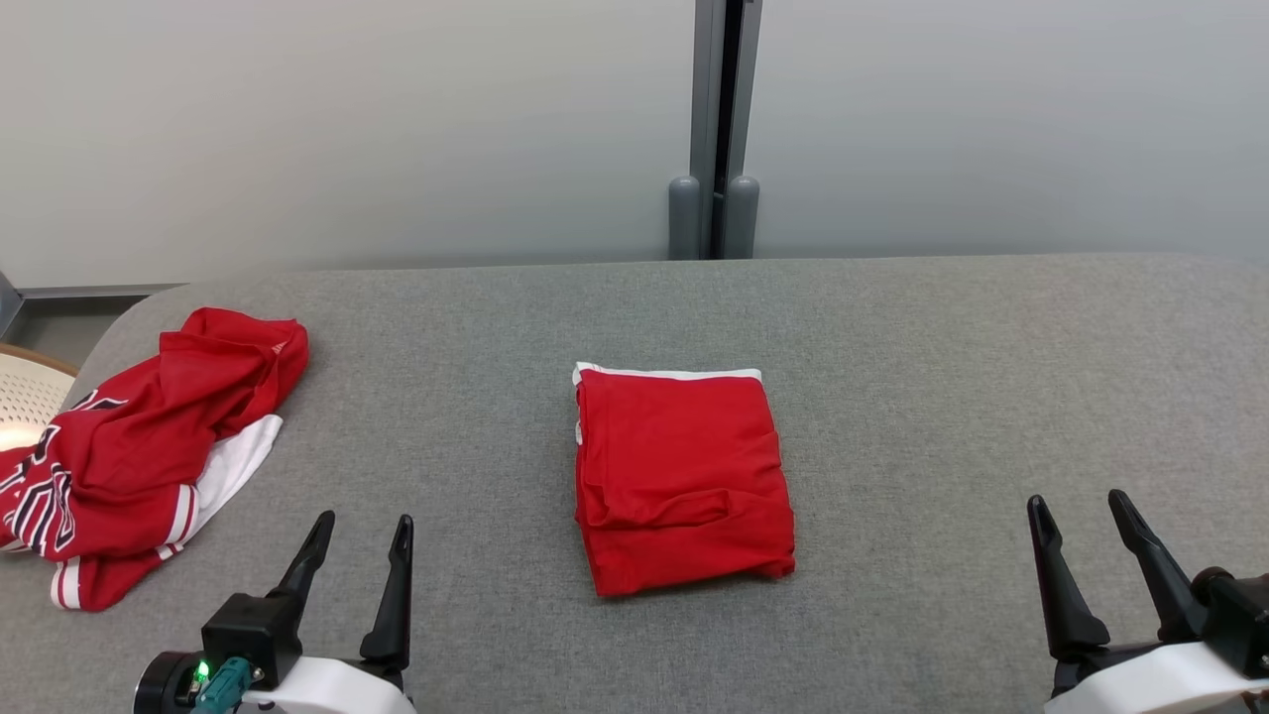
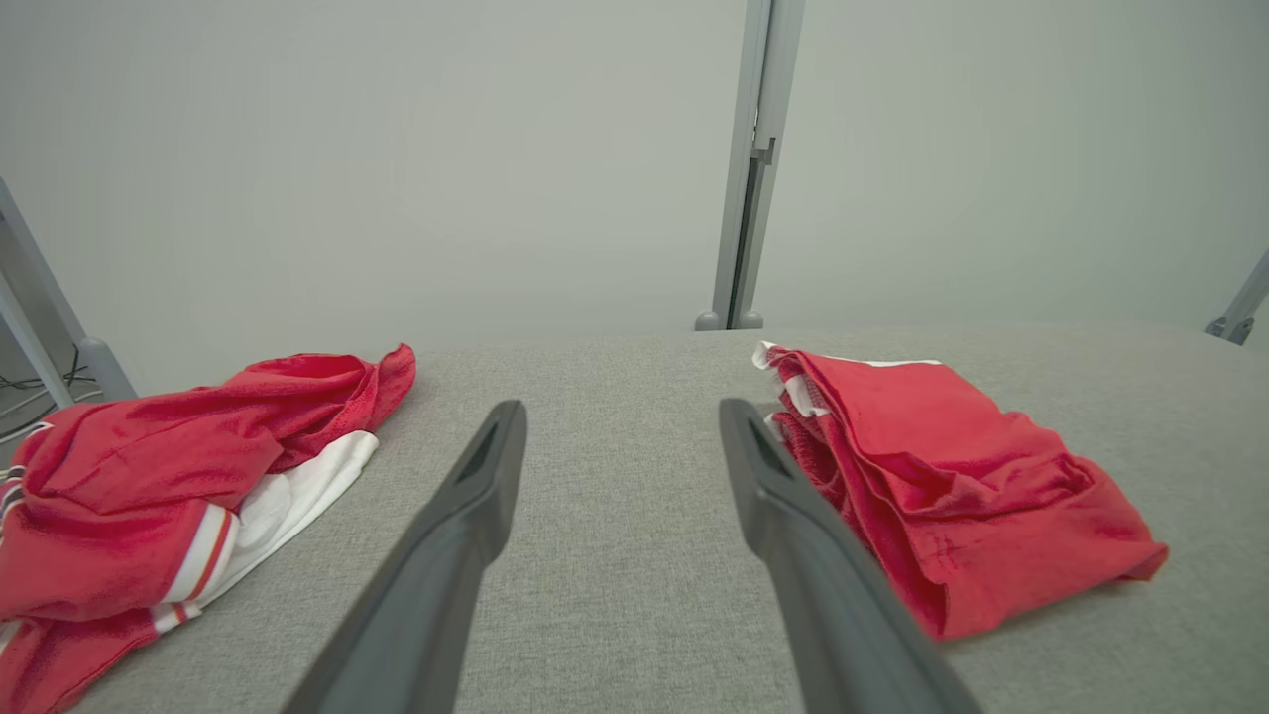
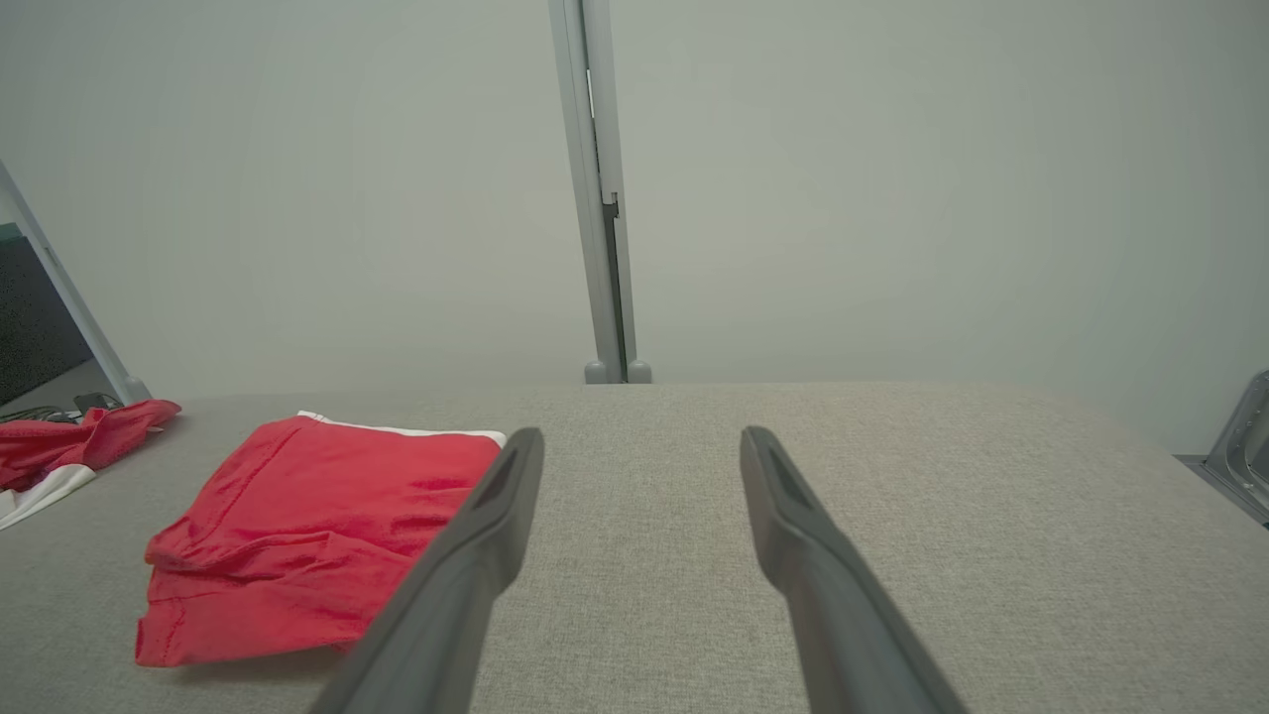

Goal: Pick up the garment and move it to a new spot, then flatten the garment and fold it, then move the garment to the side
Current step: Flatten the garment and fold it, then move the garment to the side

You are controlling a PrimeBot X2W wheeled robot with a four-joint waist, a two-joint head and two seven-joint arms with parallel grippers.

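A folded red garment (image 1: 682, 481) lay centred on the grey tabletop (image 1: 942, 377). The left hand (image 1: 364, 519) and right hand (image 1: 1078, 499) flanked it, untouching, fingers spread, empty.

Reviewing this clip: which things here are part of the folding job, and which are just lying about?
In the job:
- folded red garment, at the centre of the grey table
- left gripper and right gripper, both open, touching nothing

Lying about:
- crumpled red-and-white jersey, at the table's left end
- pale chair, past the left edge
- grey partition post, behind the table
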